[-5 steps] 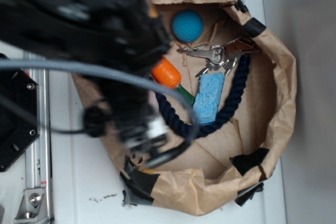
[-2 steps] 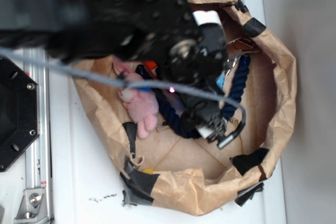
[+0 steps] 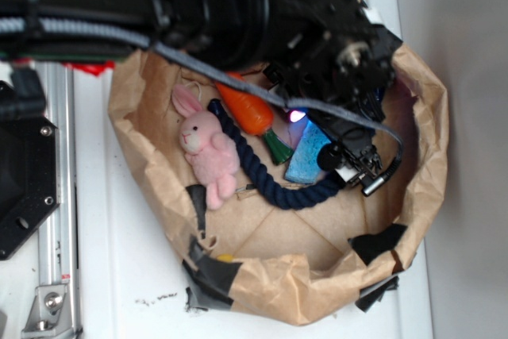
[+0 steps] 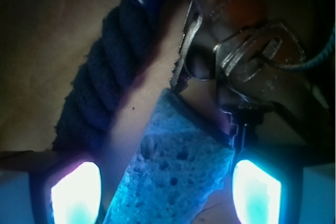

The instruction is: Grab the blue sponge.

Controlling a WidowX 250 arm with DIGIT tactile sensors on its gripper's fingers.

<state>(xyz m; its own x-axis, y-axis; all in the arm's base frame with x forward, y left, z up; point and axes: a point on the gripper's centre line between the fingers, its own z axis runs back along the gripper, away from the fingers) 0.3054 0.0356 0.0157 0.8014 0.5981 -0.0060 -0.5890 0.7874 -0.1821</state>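
The blue sponge [image 4: 173, 174] lies flat on the floor of the paper bag [image 3: 417, 164], and in the wrist view its pitted body runs up between the two glowing finger pads [image 4: 76, 192], with a gap on each side; in the exterior view only its lower end shows [image 3: 305, 156] under the arm [image 3: 238, 5]. The gripper [image 3: 361, 176] is spread, its fingers straddling the sponge without touching it as far as can be seen. Just past the sponge's far end sits a bunch of keys [image 4: 236, 51], and the dark rope [image 4: 100, 85] runs close along its left side; farther off in the bag are an orange toy carrot [image 3: 248, 109] and a pink bunny [image 3: 208, 156]. By my reading, the approach is nearly done and the grasp itself is not yet made. The next move seems to call for a short descent, if any height remains, then pressing the fingers together across the sponge's width, taking care that the tips catch neither rope nor keys.
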